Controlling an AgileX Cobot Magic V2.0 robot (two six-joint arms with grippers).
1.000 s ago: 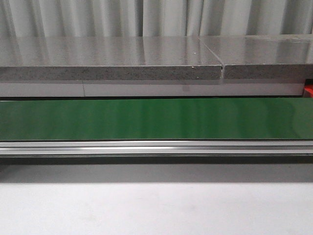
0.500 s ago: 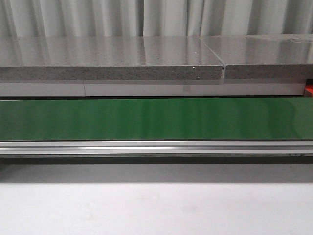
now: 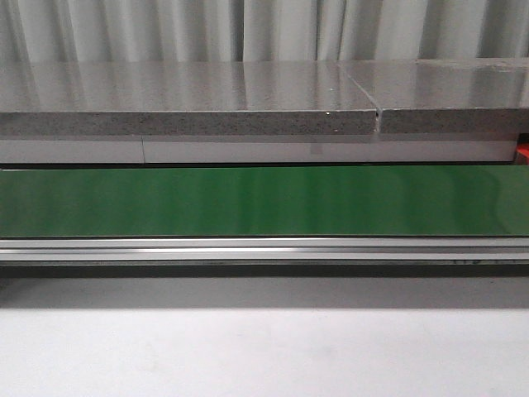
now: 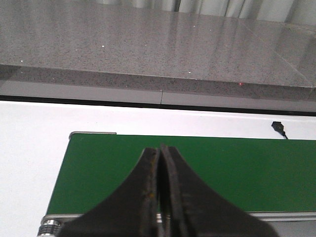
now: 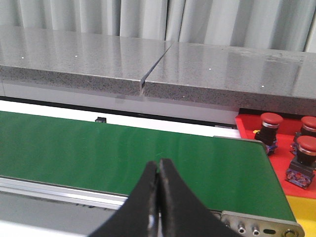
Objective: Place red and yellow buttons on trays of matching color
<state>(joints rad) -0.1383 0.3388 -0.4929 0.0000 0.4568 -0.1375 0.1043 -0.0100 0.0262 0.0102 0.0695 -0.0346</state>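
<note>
Three red buttons point(image 5: 270, 121) point(image 5: 309, 124) point(image 5: 304, 146) stand on the red tray point(image 5: 245, 123) beyond the right end of the green conveyor belt point(image 3: 264, 201). A corner of the yellow tray point(image 5: 306, 212) shows beside it; no yellow button is in view. My right gripper point(image 5: 158, 163) is shut and empty over the belt's near edge. My left gripper point(image 4: 160, 148) is shut and empty over the belt's left end point(image 4: 197, 173). The belt carries nothing. A sliver of the red tray point(image 3: 522, 152) shows at the right edge of the front view.
A grey stone shelf point(image 3: 190, 103) runs behind the belt, with a seam point(image 3: 376, 116) right of centre. An aluminium rail point(image 3: 264, 248) borders the belt's near side. A white tabletop point(image 3: 264, 347) lies in front. A small black connector point(image 4: 279, 129) sits behind the belt.
</note>
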